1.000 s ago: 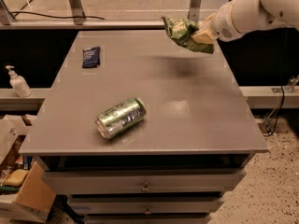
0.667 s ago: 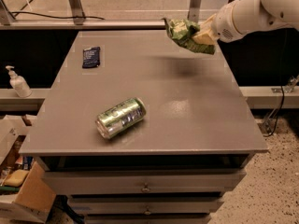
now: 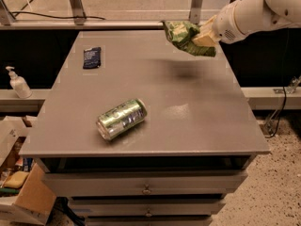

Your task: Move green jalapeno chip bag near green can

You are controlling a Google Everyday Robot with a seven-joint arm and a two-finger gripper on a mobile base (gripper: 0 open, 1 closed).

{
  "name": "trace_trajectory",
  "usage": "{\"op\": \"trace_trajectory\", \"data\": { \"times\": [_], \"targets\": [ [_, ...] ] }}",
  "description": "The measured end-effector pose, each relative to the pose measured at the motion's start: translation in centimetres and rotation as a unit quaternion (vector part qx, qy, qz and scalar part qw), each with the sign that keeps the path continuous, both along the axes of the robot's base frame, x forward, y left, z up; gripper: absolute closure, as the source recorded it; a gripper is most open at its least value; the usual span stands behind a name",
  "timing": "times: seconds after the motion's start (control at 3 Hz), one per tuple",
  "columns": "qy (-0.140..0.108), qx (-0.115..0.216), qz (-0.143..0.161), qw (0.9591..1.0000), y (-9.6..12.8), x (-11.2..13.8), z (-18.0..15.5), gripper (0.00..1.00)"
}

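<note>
Hand clamps bag above table far-rt edge; can front-left.

Looks like a robot lab or test space tbh: plain grey worktop on a drawer cabinet, speckled floor, loose cable, cardboard box, pump bottle on a side ledge. The gripper hangs over the worktop's far right, clutching the green jalapeno chip bag.

Gripper aloft, upper right, tight on chip bag.
</note>
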State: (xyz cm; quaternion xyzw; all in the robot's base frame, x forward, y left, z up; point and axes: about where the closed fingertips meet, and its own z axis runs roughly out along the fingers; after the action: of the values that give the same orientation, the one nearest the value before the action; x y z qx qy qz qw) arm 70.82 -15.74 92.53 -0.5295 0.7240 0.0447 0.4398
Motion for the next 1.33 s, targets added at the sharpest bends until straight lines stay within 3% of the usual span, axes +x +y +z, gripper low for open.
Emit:
{"op": "trace_trajectory", "data": {
  "times": [0.67,1.33],
  "targets": [
    [0.036,0.028,0.019,0.9988,0.0,-8.7,1.2,1.0],
    [0.085,0.059,0.046,0.9936,-0.4,-15.5,1.8,1.0]
  ]
}}
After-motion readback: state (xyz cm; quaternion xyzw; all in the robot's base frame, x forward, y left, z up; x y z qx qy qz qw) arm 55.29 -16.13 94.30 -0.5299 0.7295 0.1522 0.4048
